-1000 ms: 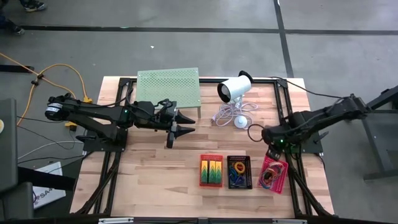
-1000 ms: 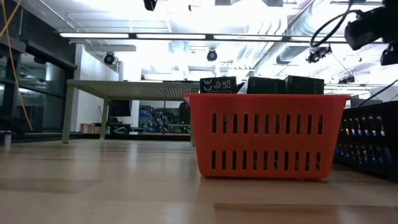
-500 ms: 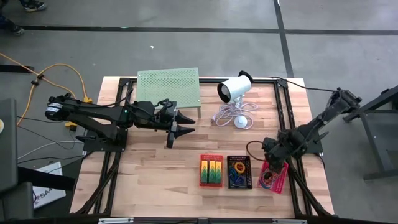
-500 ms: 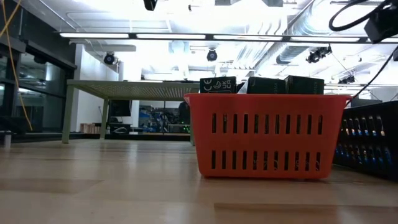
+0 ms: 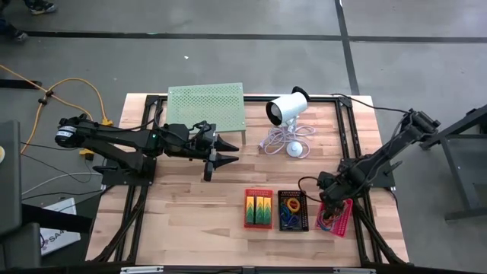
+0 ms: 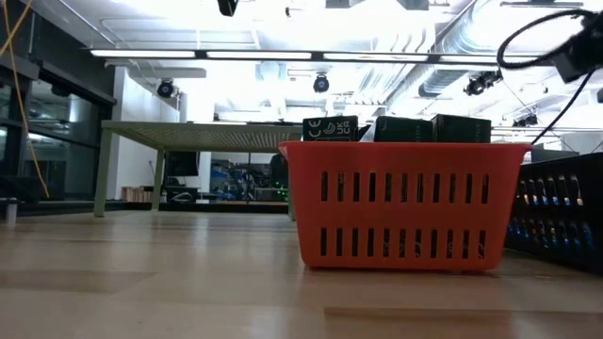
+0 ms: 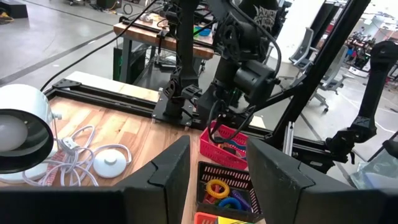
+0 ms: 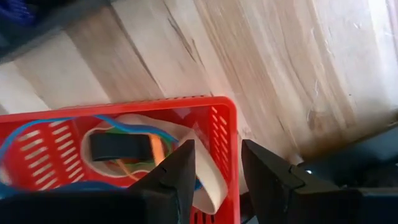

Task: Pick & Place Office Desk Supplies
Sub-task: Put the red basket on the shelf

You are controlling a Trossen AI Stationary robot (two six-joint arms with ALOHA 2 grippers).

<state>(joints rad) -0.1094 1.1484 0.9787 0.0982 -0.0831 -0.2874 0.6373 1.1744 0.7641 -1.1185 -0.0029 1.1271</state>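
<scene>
1. The red basket point(image 5: 259, 208) stands near the table's front edge, and everything below is placed from it. It holds the green packs point(image 5: 259, 206), upright in a row; in the low view their dark tops show above its rim.

2. Just to the right of the red basket, side by side with it, stands the black basket point(image 5: 292, 211), with coloured loops point(image 5: 289, 205) inside — yellow, red and blue ones can be told in the left wrist view.

3. Right of the black basket, and so two places from the red basket, is the pink basket point(image 5: 335, 215), set at a slight slant. It holds rubber bands point(image 8: 118, 149) and a pale wide band, tangled together.

4. The right gripper point(image 5: 329, 199) hangs over the pink basket's far end, well to the right of the red basket. Its fingers point(image 8: 177, 177) stand apart with a gap between them, straddling the basket's rim, and nothing is between them.

5. The left gripper point(image 5: 221, 151) waits above bare wood, behind and to the left of the red basket — its fingers are apart and empty.

6. Farther behind the red basket stand the green perforated stand point(image 5: 205, 105) and, to its right, the white cylinder device point(image 5: 287, 108) with its coiled cable.
</scene>
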